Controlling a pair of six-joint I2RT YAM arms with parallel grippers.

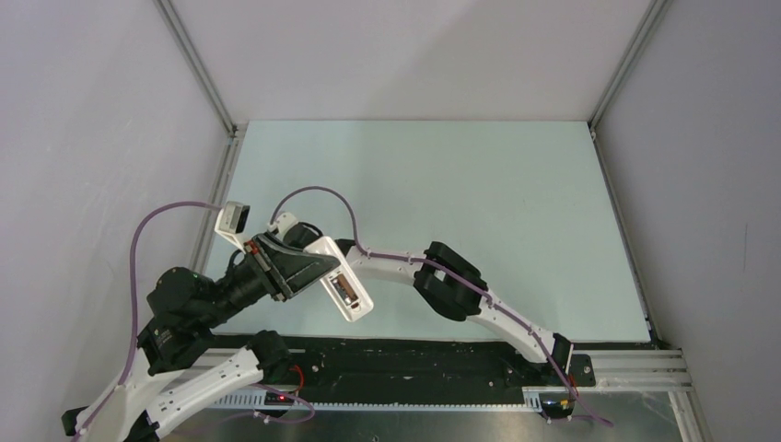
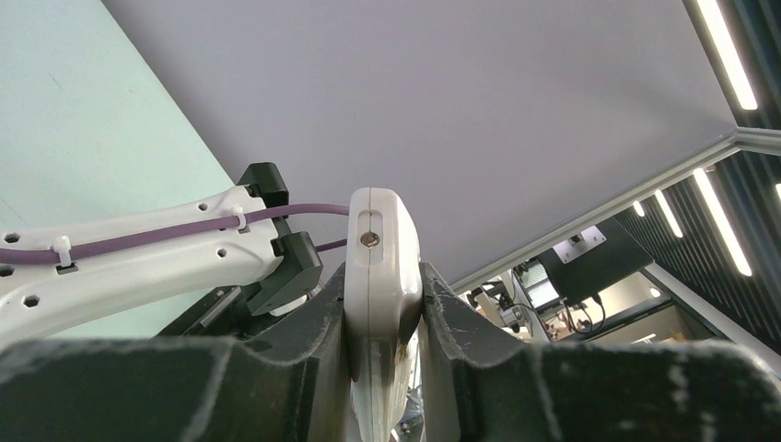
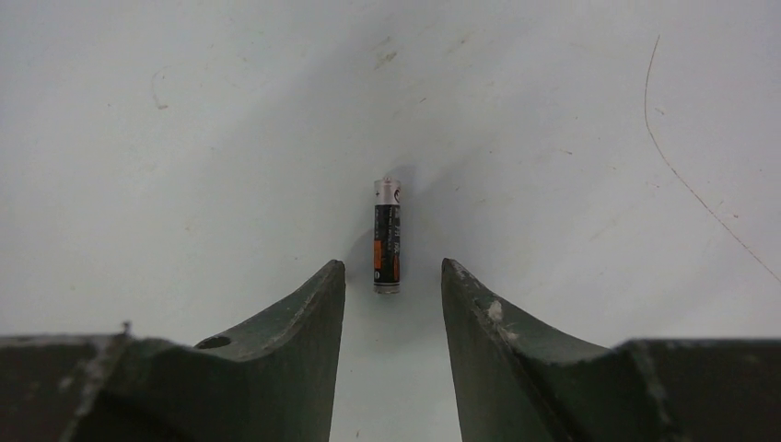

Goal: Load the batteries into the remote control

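Note:
My left gripper [image 1: 297,267] is shut on the white remote control [image 1: 343,279] and holds it above the table's near left part. A recess with greyish parts shows on the remote's upper face. In the left wrist view the remote [image 2: 380,267] stands edge-on, clamped between both fingers. My right gripper [image 3: 393,269] is open and points down at the table. One dark battery [image 3: 387,237] with an orange band lies on the table, its near end just between my right fingertips, touching neither. In the top view the battery and the right fingers are hidden under the left gripper.
The right arm [image 1: 460,290] reaches left across the near part of the pale green table [image 1: 479,203], close beside the left gripper. Its white link and purple cable show in the left wrist view [image 2: 138,253]. Grey walls and metal posts enclose the table.

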